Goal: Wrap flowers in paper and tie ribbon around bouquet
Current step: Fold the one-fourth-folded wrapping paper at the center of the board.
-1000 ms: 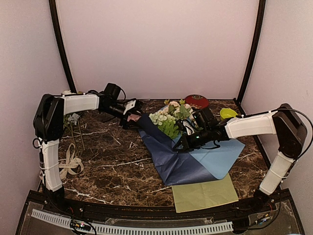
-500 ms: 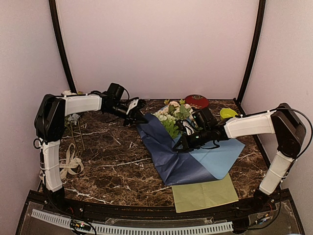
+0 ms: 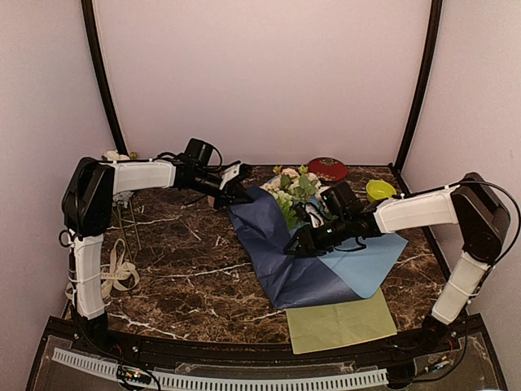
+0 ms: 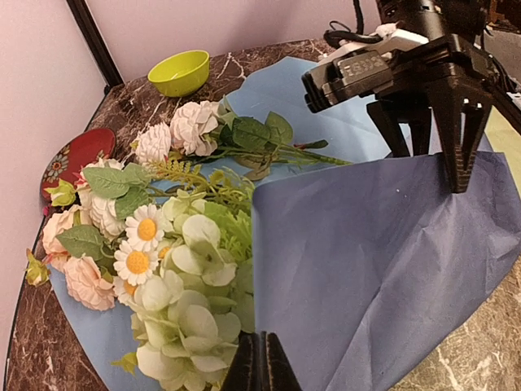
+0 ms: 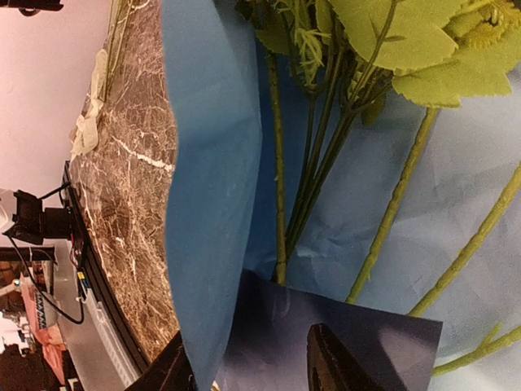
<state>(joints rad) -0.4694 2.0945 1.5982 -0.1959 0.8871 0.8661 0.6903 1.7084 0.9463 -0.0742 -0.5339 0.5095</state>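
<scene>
flowers [image 3: 288,190]: pink and cream roses, daisies, pale green clusters, leaves; lying flat near tabletop's far edge, heads away, thin stems toward near right. paper [image 3: 281,252]: under them, light-blue face up at right, left part folded over stems, navy face out, creased. ribbon [image 3: 114,274]: cream, loose heap by left edge.

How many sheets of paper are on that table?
2. The blue sheet lies in the middle under the flowers; the yellow-green sheet lies at the near edge, in front of it. Others could be hidden underneath.
</scene>
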